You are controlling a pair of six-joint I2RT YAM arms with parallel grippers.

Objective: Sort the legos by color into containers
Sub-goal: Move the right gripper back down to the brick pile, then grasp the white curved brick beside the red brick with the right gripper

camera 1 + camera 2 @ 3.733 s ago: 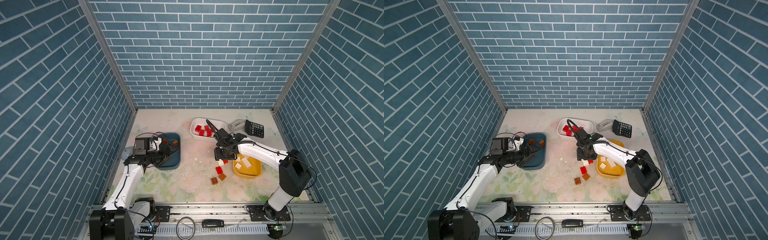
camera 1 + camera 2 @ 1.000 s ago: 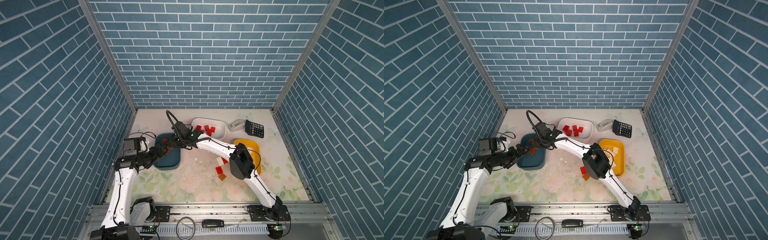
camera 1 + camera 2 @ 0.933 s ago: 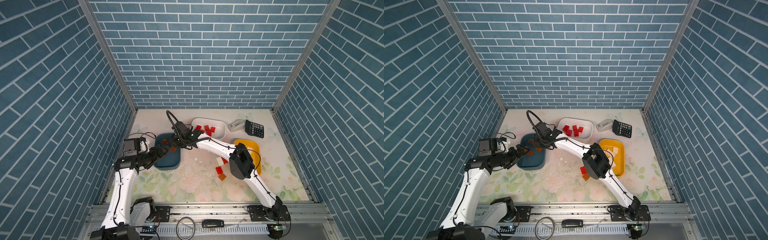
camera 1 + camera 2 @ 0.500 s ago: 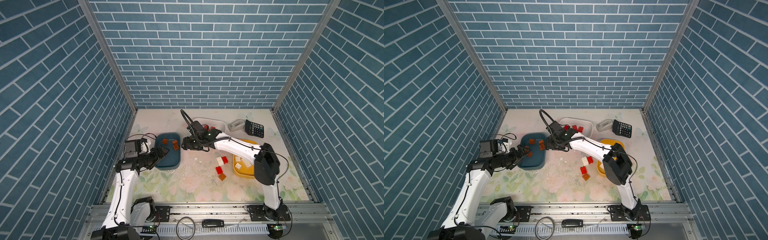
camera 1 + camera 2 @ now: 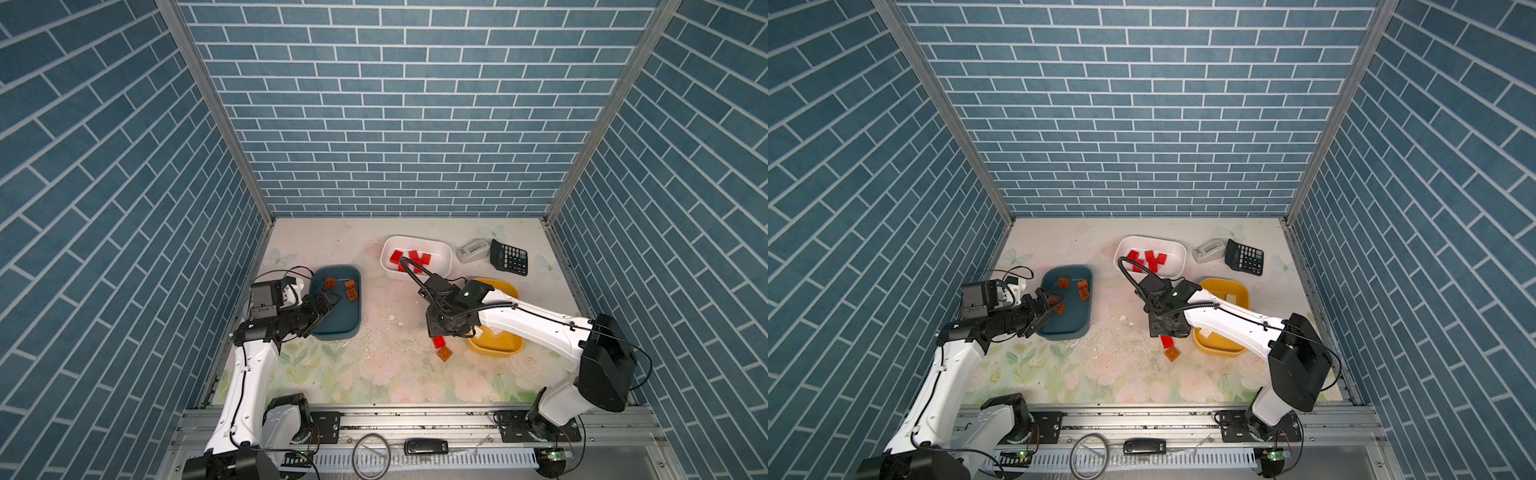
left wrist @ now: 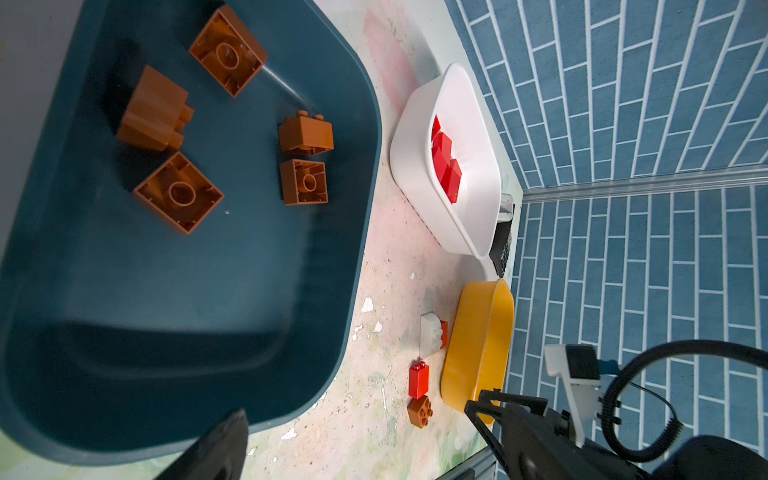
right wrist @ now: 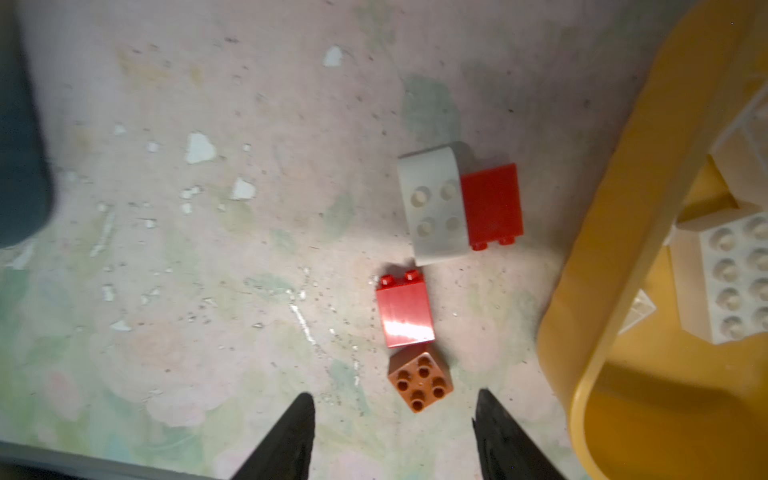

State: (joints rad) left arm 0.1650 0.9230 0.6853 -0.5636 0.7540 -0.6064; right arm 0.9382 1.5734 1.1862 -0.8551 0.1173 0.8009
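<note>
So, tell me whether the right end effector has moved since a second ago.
Yes. The right end effector swung rightward in both top views, from the teal tub to beside the yellow tub.

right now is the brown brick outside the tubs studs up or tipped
Studs up: the brown brick shows its studs to the right wrist camera.

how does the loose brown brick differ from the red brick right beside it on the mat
Colour: the brown brick is orange-brown, the red brick bright red. Pose: the brown brick sits studs up, four showing; the red brick lies on its side, a smooth glossy face up and its studs pointing sideways. Both lie loose on the mat beside the yellow tub, in no tub yet.
</note>
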